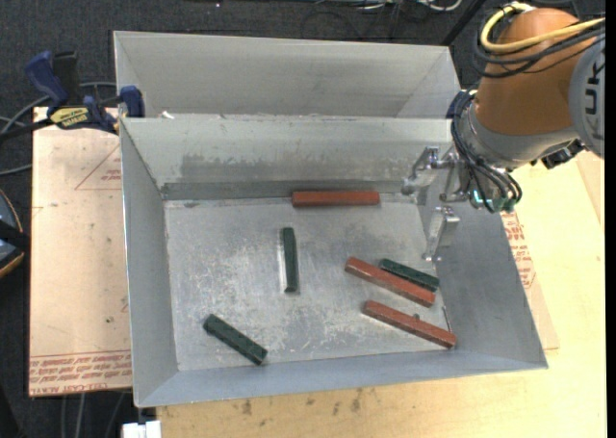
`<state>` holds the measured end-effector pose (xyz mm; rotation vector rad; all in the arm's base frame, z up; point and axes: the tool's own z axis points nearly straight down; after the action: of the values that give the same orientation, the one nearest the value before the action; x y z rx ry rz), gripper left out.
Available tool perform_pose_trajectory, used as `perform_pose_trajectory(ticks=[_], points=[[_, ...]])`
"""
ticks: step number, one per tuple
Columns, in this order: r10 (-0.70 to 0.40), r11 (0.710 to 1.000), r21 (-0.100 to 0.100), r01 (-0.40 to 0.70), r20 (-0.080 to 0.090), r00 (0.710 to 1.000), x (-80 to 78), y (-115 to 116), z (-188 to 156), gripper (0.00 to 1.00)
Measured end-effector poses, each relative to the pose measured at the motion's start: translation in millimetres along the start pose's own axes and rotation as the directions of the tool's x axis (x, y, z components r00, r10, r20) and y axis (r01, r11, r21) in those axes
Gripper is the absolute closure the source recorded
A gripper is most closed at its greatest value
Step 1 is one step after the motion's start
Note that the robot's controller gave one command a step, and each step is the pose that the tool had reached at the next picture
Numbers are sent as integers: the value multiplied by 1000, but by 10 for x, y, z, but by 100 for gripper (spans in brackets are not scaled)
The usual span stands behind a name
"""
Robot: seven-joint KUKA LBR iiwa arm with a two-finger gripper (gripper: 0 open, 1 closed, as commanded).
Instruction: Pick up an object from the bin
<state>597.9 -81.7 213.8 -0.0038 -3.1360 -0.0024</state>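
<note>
My gripper [438, 229] hangs at the bin's right side, just above the floor. Directly below its tip lies a short dark green bar [411, 274], resting against a reddish-brown bar [388, 281] that slants down to the right. The gripper is a little above the green bar's right end and holds nothing that I can see. Another reddish-brown bar [408, 322] lies nearer the front right corner.
A reddish-brown bar [335, 198] lies along the foot of the back wall. A grey-green bar [289, 259] lies lengthwise mid-floor, and a dark green bar [234, 340] sits at the front left. The arm with its orange cover comes in over the right rim.
</note>
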Motion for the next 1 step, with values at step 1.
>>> perform_pose_trajectory(ticks=[1], points=[[-2,1000,1,2,7,1000,-16,4,-43,0]])
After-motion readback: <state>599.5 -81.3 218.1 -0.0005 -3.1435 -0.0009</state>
